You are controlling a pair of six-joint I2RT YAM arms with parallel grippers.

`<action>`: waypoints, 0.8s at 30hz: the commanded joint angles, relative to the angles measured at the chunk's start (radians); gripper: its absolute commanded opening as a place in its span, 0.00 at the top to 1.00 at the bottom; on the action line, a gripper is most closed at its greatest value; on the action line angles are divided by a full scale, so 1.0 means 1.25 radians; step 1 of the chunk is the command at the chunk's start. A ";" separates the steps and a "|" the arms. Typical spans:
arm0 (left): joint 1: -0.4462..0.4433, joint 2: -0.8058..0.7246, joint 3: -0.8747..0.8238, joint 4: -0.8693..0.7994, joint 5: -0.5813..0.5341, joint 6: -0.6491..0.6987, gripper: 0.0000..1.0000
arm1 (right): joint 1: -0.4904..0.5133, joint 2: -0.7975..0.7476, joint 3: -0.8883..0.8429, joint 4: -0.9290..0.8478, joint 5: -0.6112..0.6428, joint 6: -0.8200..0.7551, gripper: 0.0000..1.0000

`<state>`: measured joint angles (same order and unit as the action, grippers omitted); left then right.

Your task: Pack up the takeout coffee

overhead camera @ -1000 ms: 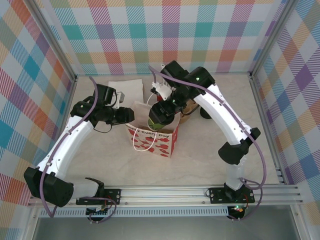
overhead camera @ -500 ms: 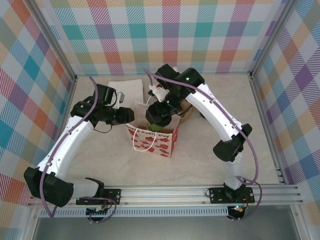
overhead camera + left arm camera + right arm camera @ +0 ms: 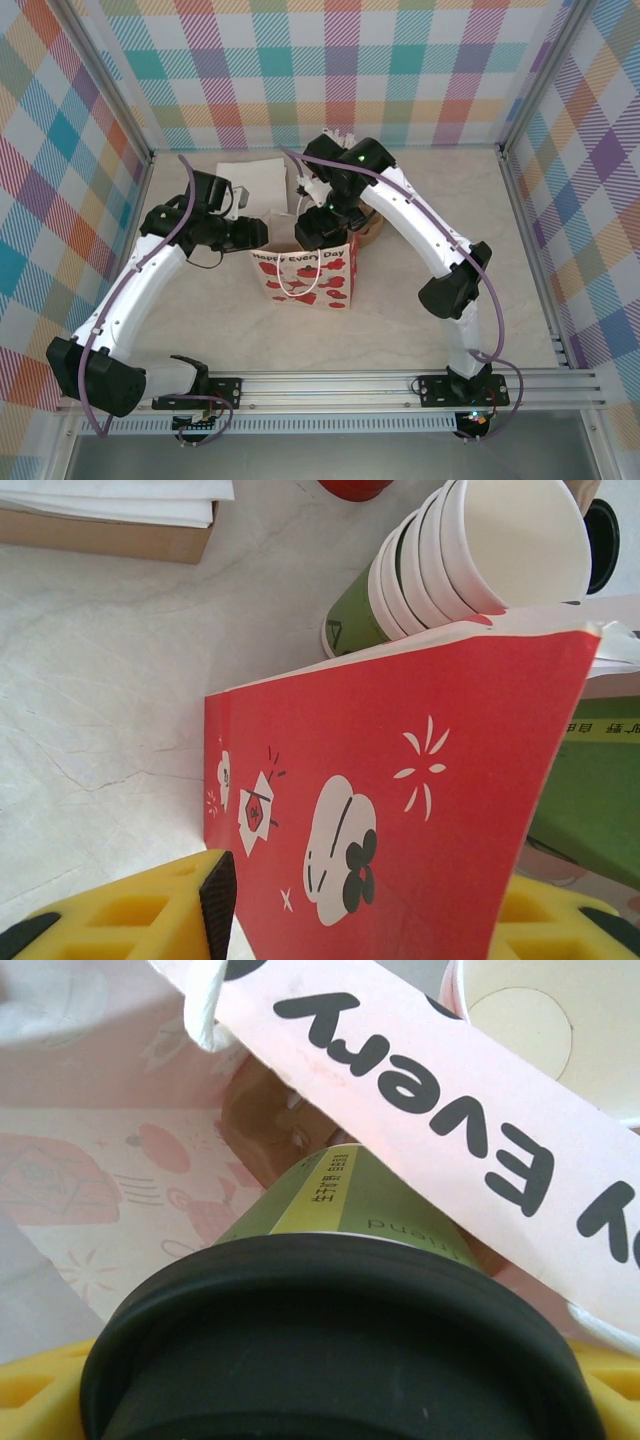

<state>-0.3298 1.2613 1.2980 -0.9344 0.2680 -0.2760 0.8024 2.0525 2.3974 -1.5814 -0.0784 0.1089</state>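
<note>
Mid-surface on pale marble-look table (image 3: 200, 330): upright red-and-white food-printed paper gift bag (image 3: 305, 282). Just behind it, toward the far edge: tilted stack of olive-green, cream-lined paper cups (image 3: 470, 560). Clamped on the bag's left side wall: left gripper (image 3: 262, 235). Spread wide around olive-green paper cup with black lid (image 3: 335, 1210), held down inside the bag: right gripper (image 3: 330, 1400).

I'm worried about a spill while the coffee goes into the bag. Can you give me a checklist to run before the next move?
1. Right gripper holding the lidded cup: ok, its fingers flank the black lid.
2. Cup aimed into the gift bag: ok, its base points inside the rim.
3. Cup seated on the bag floor: cannot tell, the base is hidden.
4. Left gripper steadying the bag: ok, the red side panel sits between its fingers.
5. Bag upright: ok.
6. Cup stack out of the way: ok, it lies outside the bag.
</note>
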 commanded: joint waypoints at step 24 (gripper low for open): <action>-0.005 0.073 0.089 0.003 -0.030 0.019 0.73 | 0.118 -0.090 -0.053 -0.072 0.000 -0.053 0.13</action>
<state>-0.3317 1.3331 1.3674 -0.9360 0.2424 -0.2714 0.9287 1.9614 2.3348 -1.6093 -0.0742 0.0509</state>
